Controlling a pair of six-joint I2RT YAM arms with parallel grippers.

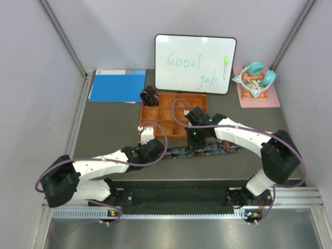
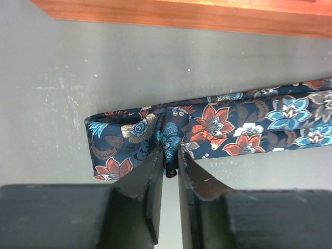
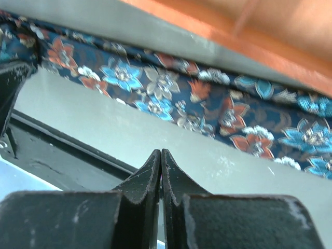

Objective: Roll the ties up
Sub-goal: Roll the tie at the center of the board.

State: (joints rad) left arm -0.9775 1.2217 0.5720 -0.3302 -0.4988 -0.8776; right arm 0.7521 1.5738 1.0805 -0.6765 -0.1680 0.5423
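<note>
A navy floral tie (image 1: 207,149) lies as a long strip on the grey table, just in front of the orange tray (image 1: 171,111). Its left end is folded over into a short double layer (image 2: 129,140). My left gripper (image 2: 170,162) is shut on the near edge of that fold, with fabric pinched between the fingertips. My right gripper (image 3: 161,154) hovers shut with nothing in it over bare table, just on the near side of the tie's middle (image 3: 207,109). A dark brown-maroon tie (image 1: 149,97) sits as a coil at the tray's back left corner.
The tray's front wall (image 2: 181,13) runs close behind the floral tie. A whiteboard (image 1: 195,63) stands at the back, with a blue folder (image 1: 117,85) to its left and a pink pad with teal headphones (image 1: 257,83) to its right. A black rail (image 1: 176,196) lines the near edge.
</note>
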